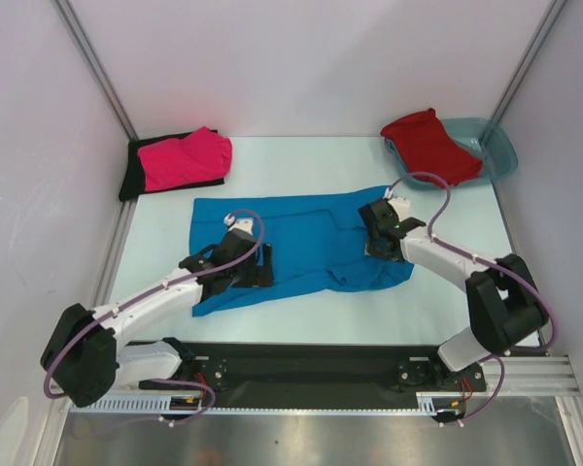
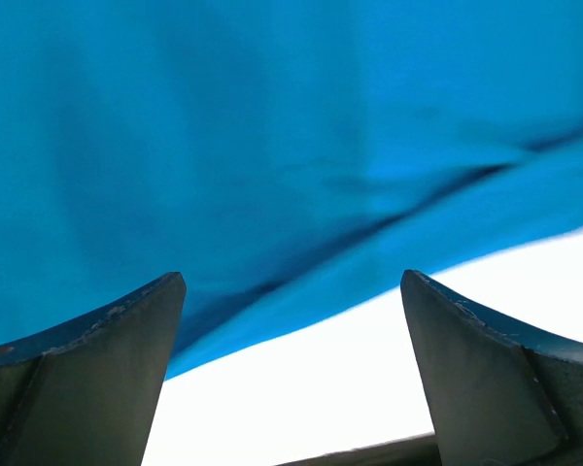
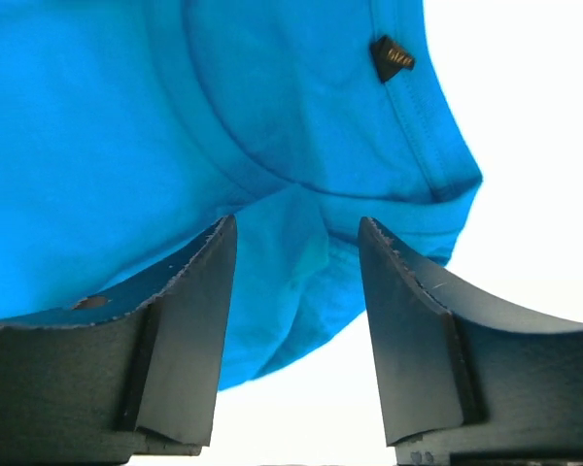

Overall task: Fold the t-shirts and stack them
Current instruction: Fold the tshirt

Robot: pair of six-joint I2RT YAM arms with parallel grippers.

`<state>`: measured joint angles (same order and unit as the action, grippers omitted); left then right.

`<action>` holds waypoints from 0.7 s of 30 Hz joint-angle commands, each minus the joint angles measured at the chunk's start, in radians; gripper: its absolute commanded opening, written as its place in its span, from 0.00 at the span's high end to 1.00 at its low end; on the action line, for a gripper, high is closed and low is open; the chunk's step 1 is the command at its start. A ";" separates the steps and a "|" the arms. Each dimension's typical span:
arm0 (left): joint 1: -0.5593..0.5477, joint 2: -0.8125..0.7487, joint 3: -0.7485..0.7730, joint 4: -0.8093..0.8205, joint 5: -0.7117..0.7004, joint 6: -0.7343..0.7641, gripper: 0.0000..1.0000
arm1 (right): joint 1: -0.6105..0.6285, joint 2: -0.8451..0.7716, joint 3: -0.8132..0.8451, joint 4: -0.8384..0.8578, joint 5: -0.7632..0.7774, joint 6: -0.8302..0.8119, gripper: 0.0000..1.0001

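Blue shirt [image 1: 306, 243] lies spread in the middle of the bench [image 1: 301, 160]; left pincer [image 1: 256, 269] and right pincer [image 1: 377, 236] hang released over opposite ends, likely lining up a fold

- We see the blue t-shirt [image 1: 311, 243] spread mostly flat in the centre, its edges slightly rumpled.
- We see the red t-shirt [image 1: 428, 146] lying bunched at the far right.
- We see the hot pink t-shirt [image 1: 185, 158] folded on top of the black t-shirt [image 1: 133, 175], at the far left.
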<state>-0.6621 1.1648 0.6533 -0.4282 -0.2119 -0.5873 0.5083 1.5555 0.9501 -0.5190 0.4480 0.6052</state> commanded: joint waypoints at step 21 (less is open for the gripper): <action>-0.136 0.498 0.443 0.244 0.416 0.147 0.00 | -0.005 -0.247 -0.099 -0.009 -0.164 0.065 0.38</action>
<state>-0.7876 1.6535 1.0317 -0.2447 0.1425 -0.4435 0.5056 1.3567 0.8509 -0.5446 0.2798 0.6586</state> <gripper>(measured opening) 0.996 0.617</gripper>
